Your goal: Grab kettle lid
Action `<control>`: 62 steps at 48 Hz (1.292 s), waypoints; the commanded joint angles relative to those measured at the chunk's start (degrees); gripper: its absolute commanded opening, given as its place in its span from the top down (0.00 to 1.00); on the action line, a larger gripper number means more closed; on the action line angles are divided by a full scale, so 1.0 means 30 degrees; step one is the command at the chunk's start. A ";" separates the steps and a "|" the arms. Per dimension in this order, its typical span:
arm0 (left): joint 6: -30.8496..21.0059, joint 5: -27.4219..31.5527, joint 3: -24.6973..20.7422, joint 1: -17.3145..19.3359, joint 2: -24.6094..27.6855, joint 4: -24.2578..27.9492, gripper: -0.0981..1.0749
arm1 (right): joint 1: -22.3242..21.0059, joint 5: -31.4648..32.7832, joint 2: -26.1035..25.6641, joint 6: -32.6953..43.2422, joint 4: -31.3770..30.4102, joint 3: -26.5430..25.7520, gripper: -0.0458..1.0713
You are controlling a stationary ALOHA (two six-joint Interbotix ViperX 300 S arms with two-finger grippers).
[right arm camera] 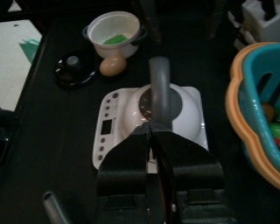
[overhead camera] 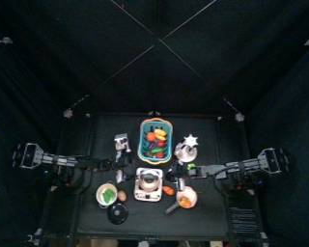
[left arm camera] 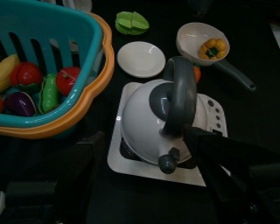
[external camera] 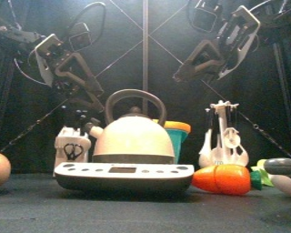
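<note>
- While the kettle [external camera: 132, 136] stands on its white base [external camera: 121, 177] in the middle of the front view, its lid [right arm camera: 146, 107] is on, so nothing of the grab looks done yet.
- In the right wrist view, the right hand [right arm camera: 156, 140] hangs above the kettle with its jaws drawn narrow, almost together, and nothing between them; the grey handle [right arm camera: 161, 87] arches over the lid just beyond the tips.
- In the front view both arms hang high behind the kettle, the left hand [external camera: 90, 98] in the upper left of the frame, clear of the kettle.
- From the left wrist view I can tell that the left hand's jaws stand wide open, though they are dark against the dark surface [left arm camera: 259, 122].
- Around the kettle lie a teal basket [left arm camera: 78, 83] of toy food, a white plate [left arm camera: 142, 59] and a small pan [left arm camera: 206, 45].
- Judged from this, what is left is nearly all of it: widen a hand, lower it past the handle, and close on the lid's knob.
</note>
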 commanded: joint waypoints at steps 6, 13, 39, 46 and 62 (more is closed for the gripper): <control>0.0059 -0.0176 -0.0322 0.0000 -0.0088 -0.0029 0.05 | 0.1318 0.0000 0.0088 0.0088 0.1377 -0.1377 0.93; 0.0029 -0.0176 -0.0234 -0.0029 -0.0293 -0.0059 0.05 | 0.1582 0.1260 0.0293 0.0059 0.4512 -0.2549 0.83; -0.0029 -0.0176 0.0879 0.0000 -0.1494 -0.0352 0.05 | 0.1582 0.3486 0.0498 0.0117 0.7529 -0.4307 0.58; -0.0029 -0.0176 0.1084 -0.0029 -0.1758 -0.0410 0.05 | 0.0820 0.5332 0.0117 0.0146 0.7676 -0.4863 0.58; -0.0029 -0.0146 0.1289 -0.0029 -0.1787 -0.0615 0.05 | -0.1084 0.9873 -0.0059 0.0850 0.6885 -0.6709 0.58</control>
